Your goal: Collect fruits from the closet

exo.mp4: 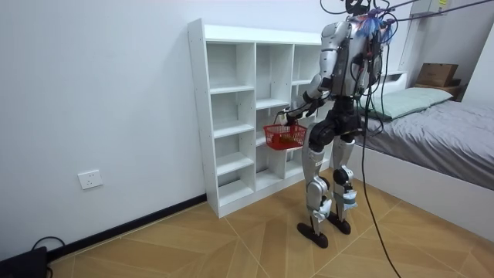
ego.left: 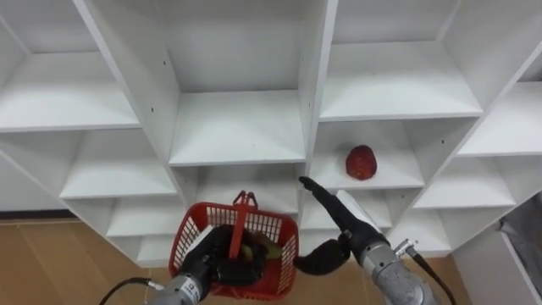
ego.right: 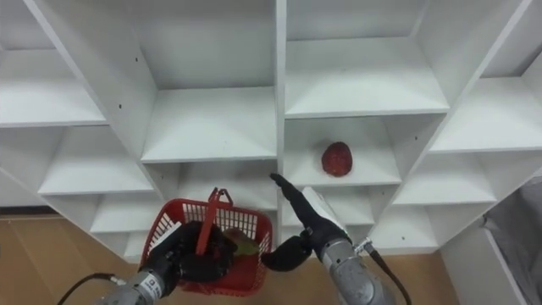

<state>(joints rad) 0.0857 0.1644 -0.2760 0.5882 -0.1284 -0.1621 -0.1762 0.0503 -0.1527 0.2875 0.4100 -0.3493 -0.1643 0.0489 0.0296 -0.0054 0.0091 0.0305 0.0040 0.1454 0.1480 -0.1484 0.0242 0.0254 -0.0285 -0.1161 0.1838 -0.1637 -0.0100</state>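
Observation:
A red fruit [ego.left: 361, 162] [ego.right: 337, 158] lies on a white closet shelf [ego.left: 406, 174] in the right column. My right hand [ego.left: 337, 222] [ego.right: 306, 217] is below and to the left of it, apart from it, open, its fingers stretched toward the shelf and the thumb spread apart, holding nothing. My left hand [ego.left: 222, 258] [ego.right: 193, 258] is shut on the handle of a red mesh basket [ego.left: 275, 229] [ego.right: 252, 224] held in front of the closet. Something greenish [ego.left: 254, 251] lies inside the basket. The room view shows me standing upright before the closet [exo.mp4: 239, 108] with the basket [exo.mp4: 284, 137] at waist height.
The closet's other compartments [ego.left: 237, 127] around the fruit stand bare. A vertical divider [ego.left: 312, 93] runs just left of the fruit's shelf. A bed [exo.mp4: 432, 131] stands behind me at the room view's right. The floor is wooden parquet [exo.mp4: 231, 239].

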